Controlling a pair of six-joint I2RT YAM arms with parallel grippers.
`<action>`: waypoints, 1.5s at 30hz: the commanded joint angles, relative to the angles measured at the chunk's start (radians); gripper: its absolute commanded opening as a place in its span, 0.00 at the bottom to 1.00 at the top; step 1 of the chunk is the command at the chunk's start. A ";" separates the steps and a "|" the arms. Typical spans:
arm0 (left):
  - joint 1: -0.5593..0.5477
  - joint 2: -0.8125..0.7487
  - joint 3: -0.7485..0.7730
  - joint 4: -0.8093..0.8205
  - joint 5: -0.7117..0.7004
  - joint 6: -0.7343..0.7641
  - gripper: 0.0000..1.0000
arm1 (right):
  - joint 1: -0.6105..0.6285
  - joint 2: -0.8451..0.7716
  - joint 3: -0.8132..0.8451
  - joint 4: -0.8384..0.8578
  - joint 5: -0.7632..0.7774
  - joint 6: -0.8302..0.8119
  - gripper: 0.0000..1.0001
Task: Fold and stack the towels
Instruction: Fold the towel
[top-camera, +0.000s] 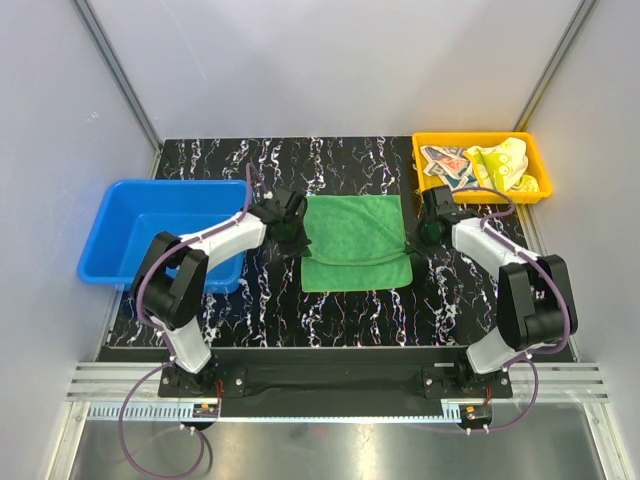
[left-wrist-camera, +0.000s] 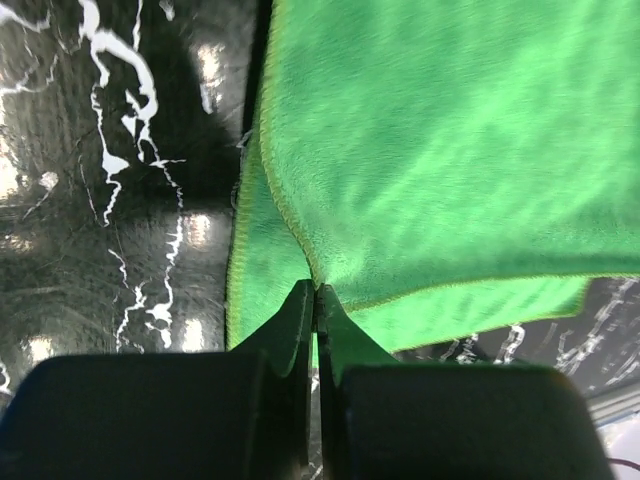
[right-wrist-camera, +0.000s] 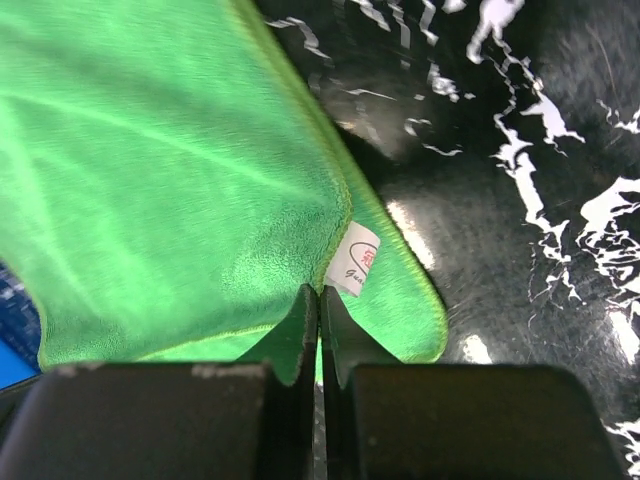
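Both arms have hold of the green towel (top-camera: 355, 240), one at each side edge!

The green towel lies in the middle of the black marbled table (top-camera: 260, 300). At its left edge the left gripper (top-camera: 290, 232) has its fingers pressed together on a pinch of green cloth, and at its right edge the right gripper (top-camera: 425, 232) is clamped the same way. The right wrist view shows that pinch sitting just beside a small white label (right-wrist-camera: 353, 258), with another green layer underneath. Left of the green towel stands a blue tub (top-camera: 130, 215). Behind its right corner is a yellow tray (top-camera: 480, 136), and bunched inside lie the pale yellow crocodile towel (top-camera: 500, 165) and the cream printed towel (top-camera: 447, 165).
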 joint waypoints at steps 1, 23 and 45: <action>-0.004 -0.101 0.052 -0.053 -0.038 0.025 0.00 | -0.001 -0.089 0.067 -0.061 -0.014 -0.051 0.00; -0.044 -0.203 -0.285 0.134 0.045 0.056 0.00 | -0.001 -0.208 -0.302 0.188 -0.103 -0.105 0.00; -0.162 -0.279 -0.403 0.169 -0.009 -0.025 0.00 | -0.001 -0.306 -0.368 0.056 0.001 -0.108 0.00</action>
